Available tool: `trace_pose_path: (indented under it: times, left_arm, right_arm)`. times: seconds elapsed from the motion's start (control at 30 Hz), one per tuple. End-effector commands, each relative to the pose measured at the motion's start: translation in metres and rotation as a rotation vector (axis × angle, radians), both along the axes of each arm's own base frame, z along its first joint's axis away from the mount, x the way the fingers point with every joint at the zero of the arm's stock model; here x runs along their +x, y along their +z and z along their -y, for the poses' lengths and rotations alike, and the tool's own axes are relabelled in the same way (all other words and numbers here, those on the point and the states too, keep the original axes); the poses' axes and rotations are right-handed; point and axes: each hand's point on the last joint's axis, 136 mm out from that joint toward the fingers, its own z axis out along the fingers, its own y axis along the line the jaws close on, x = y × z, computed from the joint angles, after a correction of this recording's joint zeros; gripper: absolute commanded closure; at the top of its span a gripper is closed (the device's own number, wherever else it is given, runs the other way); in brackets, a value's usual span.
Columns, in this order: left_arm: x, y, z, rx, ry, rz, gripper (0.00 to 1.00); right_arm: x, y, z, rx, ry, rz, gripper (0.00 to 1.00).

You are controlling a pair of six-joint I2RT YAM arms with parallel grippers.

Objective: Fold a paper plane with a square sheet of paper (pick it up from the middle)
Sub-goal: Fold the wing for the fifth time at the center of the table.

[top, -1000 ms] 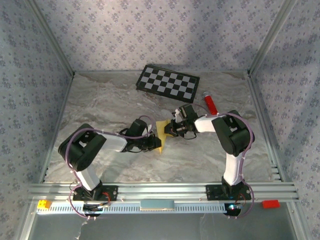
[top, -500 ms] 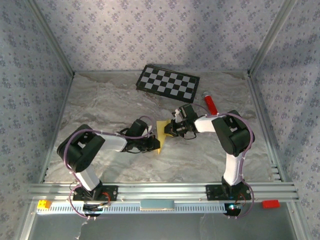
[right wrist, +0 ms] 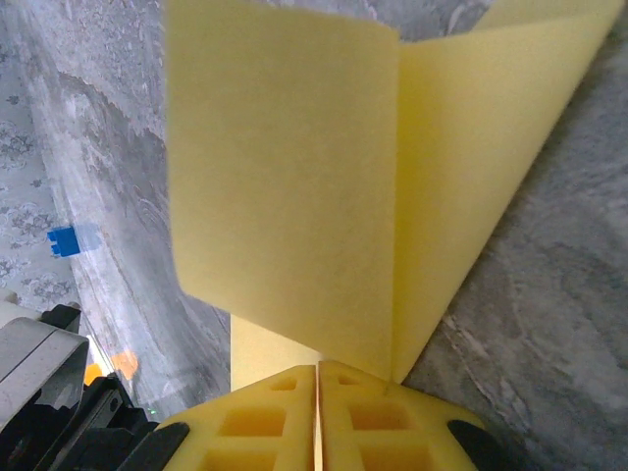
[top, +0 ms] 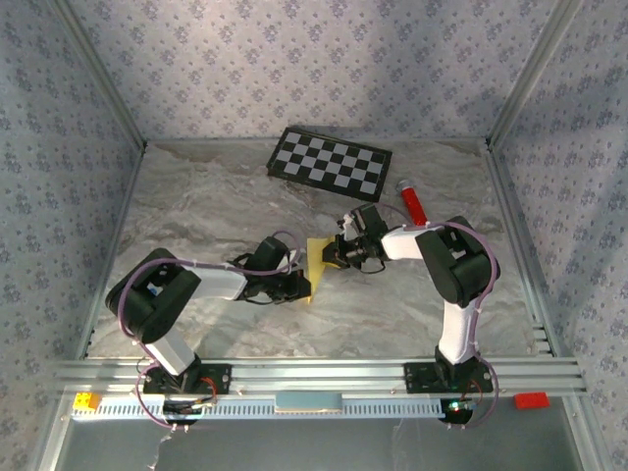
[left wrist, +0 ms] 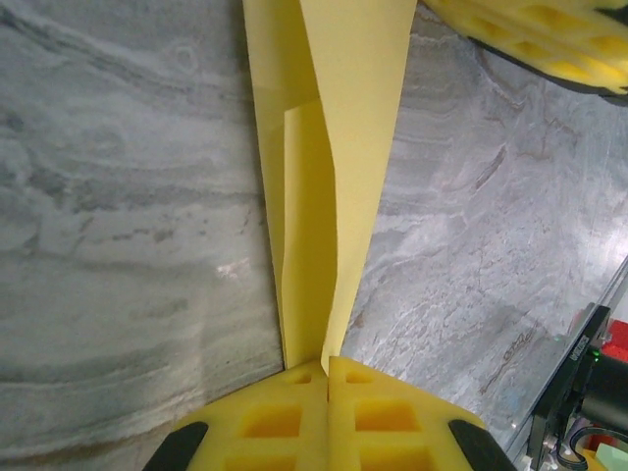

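The pale-yellow sheet of paper [top: 317,257] is folded into a narrow strip with lengthwise creases and held just above the table's middle between both arms. My left gripper [top: 302,285] is shut on its near end; in the left wrist view the folded paper [left wrist: 329,186] runs up from the pressed-together yellow pads [left wrist: 383,412]. My right gripper [top: 334,253] is shut on the far end, where the paper [right wrist: 294,186] stands as two upright flaps above its closed pads [right wrist: 265,422]. The right gripper's yellow pad [left wrist: 535,29] shows at the left wrist view's top corner.
A black-and-white checkerboard panel [top: 331,162] lies at the back of the marble table [top: 196,206]. A red tube [top: 412,202] rests behind the right arm. Patterned walls enclose three sides; a metal rail [top: 314,373] runs along the front edge.
The left gripper has closed fully on the paper's near end, and the left arm has shifted slightly left. The right arm has held still.
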Motion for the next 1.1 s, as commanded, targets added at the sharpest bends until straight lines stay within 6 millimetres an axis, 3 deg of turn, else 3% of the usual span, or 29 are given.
trace_pose_path:
  times: [0.0,0.13,0.33,0.43,0.57,0.73,0.9,1.07]
  left_arm:
    - [-0.043,-0.033,-0.032,0.151,-0.019,-0.157,0.9]
    - [-0.044,-0.032,-0.037,0.157,-0.012,-0.149,0.87]
    - [-0.047,-0.035,-0.038,0.158,-0.011,-0.156,0.99]
    - [-0.047,-0.035,-0.038,0.156,-0.007,-0.157,1.0]
    - [-0.048,-0.033,-0.04,0.161,0.001,-0.158,0.88]
    - [-0.05,-0.031,-0.042,0.163,0.0,-0.154,0.88]
    - [-0.05,-0.032,-0.043,0.165,0.0,-0.157,0.98]
    - [-0.05,-0.03,-0.043,0.164,0.002,-0.155,0.88]
  right_arm:
    - [-0.021,-0.037,0.018,-0.139,-0.025,-0.11,0.89]
    - [-0.021,-0.038,0.018,-0.14,-0.025,-0.109,0.89]
    - [-0.02,-0.039,0.018,-0.14,-0.026,-0.11,0.89]
    - [-0.02,-0.039,0.017,-0.14,-0.026,-0.113,0.89]
    - [-0.02,-0.039,0.017,-0.143,-0.028,-0.113,0.89]
    - [-0.02,-0.04,0.017,-0.145,-0.027,-0.114,0.89]
    - [-0.02,-0.041,0.016,-0.146,-0.027,-0.116,0.89]
    - [-0.021,-0.042,0.017,-0.151,-0.029,-0.117,0.89]
